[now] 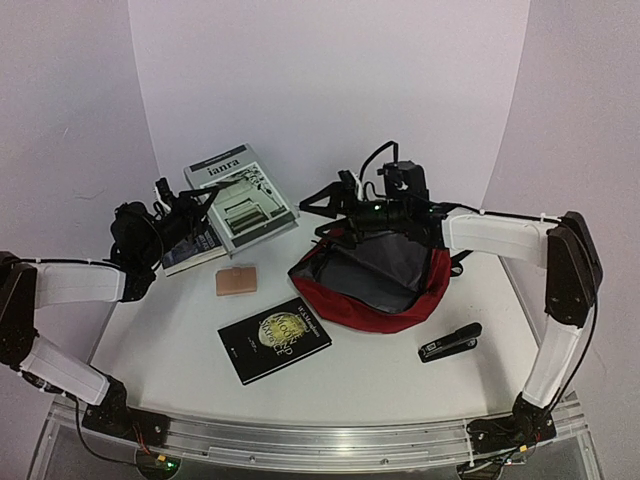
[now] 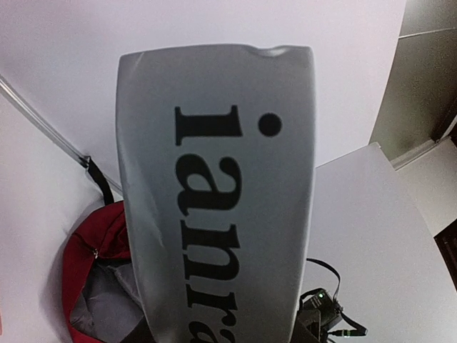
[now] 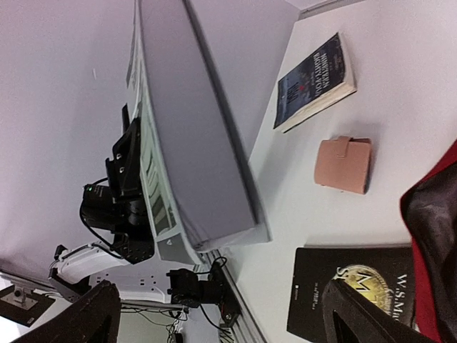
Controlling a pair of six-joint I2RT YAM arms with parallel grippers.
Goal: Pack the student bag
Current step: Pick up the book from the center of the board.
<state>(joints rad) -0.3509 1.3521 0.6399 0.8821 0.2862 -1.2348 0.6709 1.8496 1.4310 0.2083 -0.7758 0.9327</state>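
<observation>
The student bag (image 1: 375,285) is a dark red backpack lying open at centre right, with its grey lining showing. It also shows in the left wrist view (image 2: 93,250) and at the right edge of the right wrist view (image 3: 435,236). My left gripper (image 1: 185,207) is shut on the left edge of a grey book titled "ianra" (image 1: 240,195) and holds it tilted above the table's back left. The book fills the left wrist view (image 2: 214,200) and hides my fingers there. My right gripper (image 1: 335,200) hovers at the bag's far left rim by the black straps, jaws wide apart (image 3: 221,289).
A dark blue book (image 1: 195,247) lies under the raised grey book. A tan wallet (image 1: 237,279) and a black book with a gold disc (image 1: 274,338) lie left of the bag. A black stapler (image 1: 450,342) lies at its front right.
</observation>
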